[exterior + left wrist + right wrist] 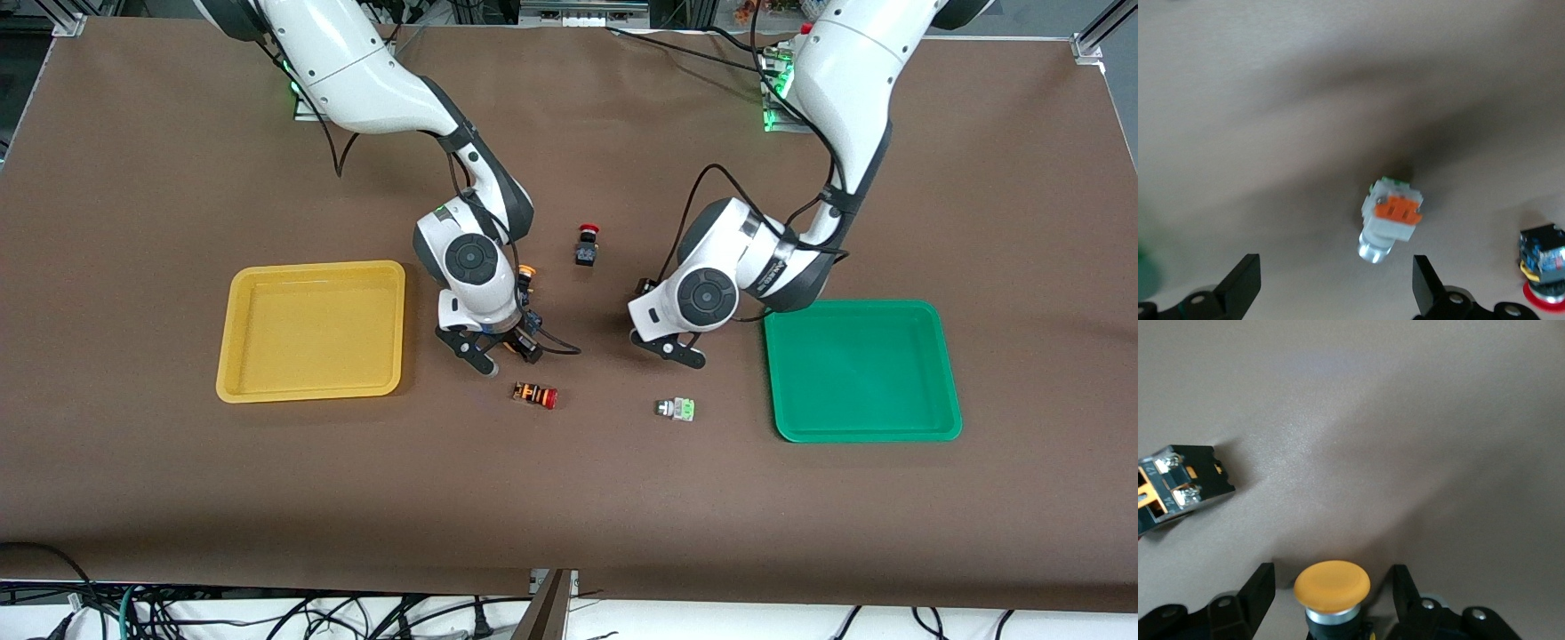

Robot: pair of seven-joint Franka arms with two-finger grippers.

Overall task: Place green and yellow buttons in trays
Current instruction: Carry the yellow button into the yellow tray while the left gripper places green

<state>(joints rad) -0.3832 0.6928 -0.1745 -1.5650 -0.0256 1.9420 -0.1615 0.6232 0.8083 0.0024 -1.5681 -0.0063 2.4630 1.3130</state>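
Right gripper (1331,590): fingers spread astride yellow button (1332,587), poised to grasp. Left gripper (1335,287): spread above silver switch (1391,217), lining up. Trays (311,329) wait alongside.

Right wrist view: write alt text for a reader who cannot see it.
A yellow-capped button stands between the open fingers of the right gripper, not visibly touched, on the brown table. A black switch with orange parts lies apart from it.

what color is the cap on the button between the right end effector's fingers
Yellow-orange. The button sits between the right end effector fingers, clearest in the right wrist view.
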